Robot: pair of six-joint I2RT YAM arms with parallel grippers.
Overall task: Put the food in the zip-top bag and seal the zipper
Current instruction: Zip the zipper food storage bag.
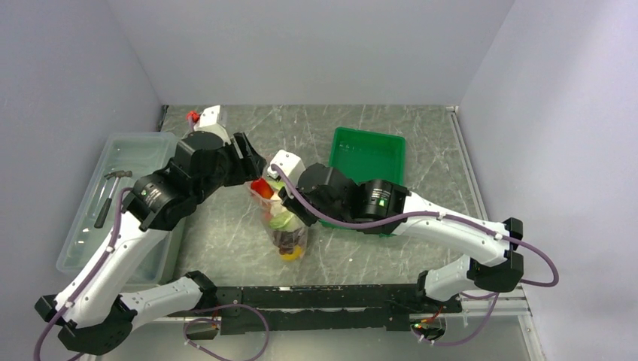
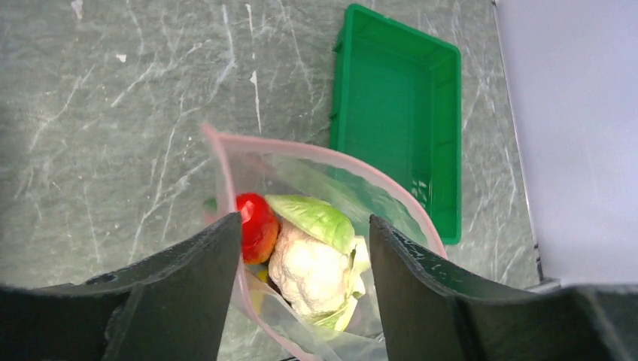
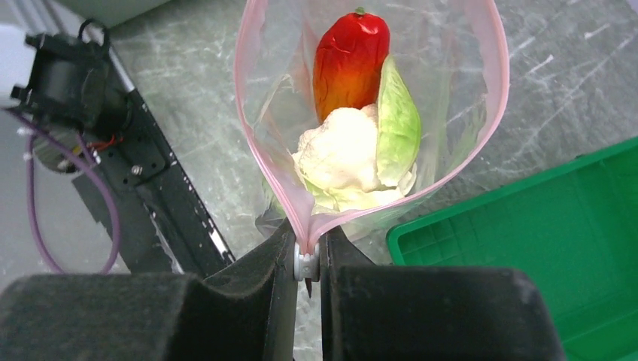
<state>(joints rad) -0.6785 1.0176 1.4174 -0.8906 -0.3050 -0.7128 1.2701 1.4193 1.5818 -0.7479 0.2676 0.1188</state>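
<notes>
The clear zip-top bag (image 1: 288,229) stands mid-table with its mouth open. Its pink zipper (image 3: 252,150) forms a loop around the food. Inside are a red tomato-like piece (image 3: 350,60) and a pale green-white leafy vegetable (image 3: 353,158). Lower down are dark grapes (image 1: 286,239) and an orange-yellow fruit (image 1: 290,253). My right gripper (image 3: 307,237) is shut on the white slider at one end of the zipper. My left gripper (image 2: 304,219) is open, its fingers on either side of the bag's mouth above the vegetable (image 2: 316,267) and the red piece (image 2: 256,226).
A green tray (image 1: 369,150) lies just right of the bag, under my right arm. A translucent bin (image 1: 128,150) with a hammer (image 1: 113,192) stands at the left. The small red-and-white object (image 1: 205,116) at the back is my left wrist camera with its plug. The black base rail (image 1: 323,297) runs along the near edge.
</notes>
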